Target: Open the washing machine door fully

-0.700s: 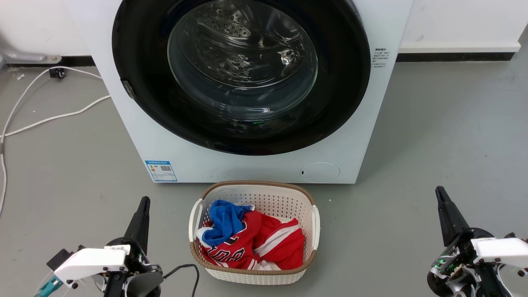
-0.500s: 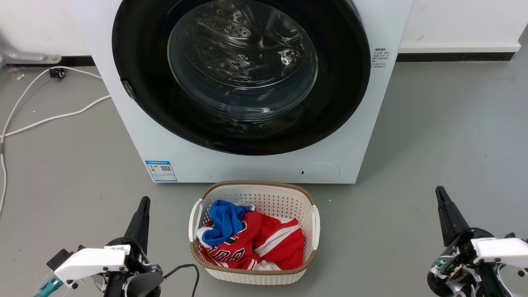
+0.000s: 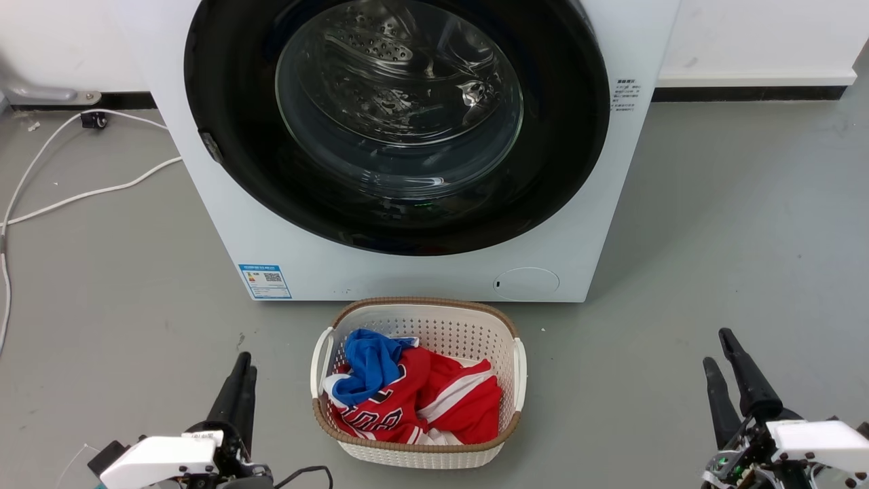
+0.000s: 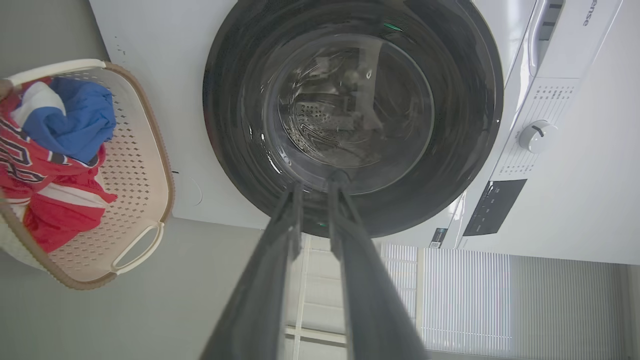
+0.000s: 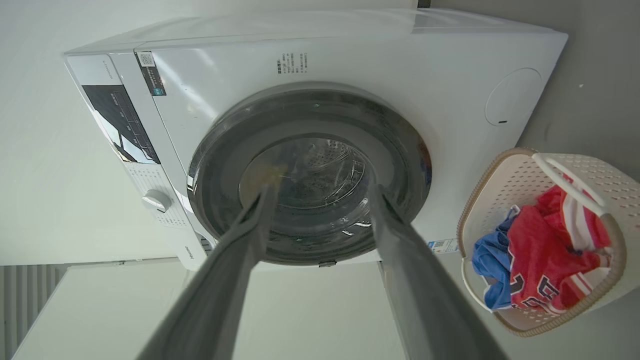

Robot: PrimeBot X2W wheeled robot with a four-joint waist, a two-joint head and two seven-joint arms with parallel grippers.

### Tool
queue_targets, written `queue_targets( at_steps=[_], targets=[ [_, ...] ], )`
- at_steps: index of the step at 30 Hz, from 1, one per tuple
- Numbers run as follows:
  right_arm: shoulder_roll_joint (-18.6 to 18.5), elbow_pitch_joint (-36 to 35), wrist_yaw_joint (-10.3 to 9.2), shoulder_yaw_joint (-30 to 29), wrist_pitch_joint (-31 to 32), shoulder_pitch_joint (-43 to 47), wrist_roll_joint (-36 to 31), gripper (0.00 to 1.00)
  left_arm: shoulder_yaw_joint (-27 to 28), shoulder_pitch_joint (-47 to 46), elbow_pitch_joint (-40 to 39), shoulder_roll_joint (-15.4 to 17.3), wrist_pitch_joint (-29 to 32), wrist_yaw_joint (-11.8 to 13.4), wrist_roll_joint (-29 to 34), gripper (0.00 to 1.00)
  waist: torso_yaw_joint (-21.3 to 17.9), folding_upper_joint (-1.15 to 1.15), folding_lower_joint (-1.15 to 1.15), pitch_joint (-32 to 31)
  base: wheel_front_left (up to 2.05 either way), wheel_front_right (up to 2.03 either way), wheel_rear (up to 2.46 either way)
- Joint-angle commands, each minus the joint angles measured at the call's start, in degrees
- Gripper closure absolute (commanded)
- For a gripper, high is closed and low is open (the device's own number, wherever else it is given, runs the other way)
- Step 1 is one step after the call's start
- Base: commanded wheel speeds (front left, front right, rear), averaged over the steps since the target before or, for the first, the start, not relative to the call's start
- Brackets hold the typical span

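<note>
Door: washing machine door shut flush.
Left tool: fingers barely parted, empty, beside laundry basket.
Right tool: released, fingers spread, empty.

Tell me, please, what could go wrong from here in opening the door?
The laundry basket sits close in front of the washing machine, below the washing machine door; an arm reaching in may knock it.
The door is closed and glossy, with no handle in sight; the open right gripper may slip off its rim.
</note>
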Motion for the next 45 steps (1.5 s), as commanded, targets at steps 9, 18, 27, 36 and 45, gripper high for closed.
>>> queue_targets(
  at_steps=[9,18,27,36,45],
  targets=[
    [0.0,-3.3,0.01,-0.9,-2.9,0.3,-9.2,0.0,0.3,-0.5,-3.1,0.1,-2.9,0.4,6.9,0.0,0.0,0.0,0.0,0.2,0.0,0.0,0.0],
    [0.0,-7.5,0.01,-0.4,-5.2,1.1,-21.0,0.0,-1.1,-0.1,-6.5,0.1,-5.3,2.6,18.2,0.0,0.1,0.0,0.0,0.4,0.0,0.0,0.0],
    [0.0,-11.8,0.02,0.8,-7.3,2.3,-34.5,0.0,-3.3,0.4,-8.9,0.1,-7.4,5.0,30.0,0.0,0.1,0.0,0.0,0.5,0.0,0.0,0.0],
    [0.1,-14.6,0.03,2.1,-9.6,4.2,-48.3,0.0,-5.9,1.3,-10.3,0.1,-9.8,6.7,42.0,0.0,0.2,0.0,0.0,0.5,0.0,0.0,0.0],
    [0.1,-16.2,0.03,2.1,-11.2,5.2,-55.7,0.0,-7.3,1.8,-11.5,0.2,-11.4,7.6,49.4,0.0,0.3,0.0,0.0,0.4,0.0,0.0,0.0]
  ],
)
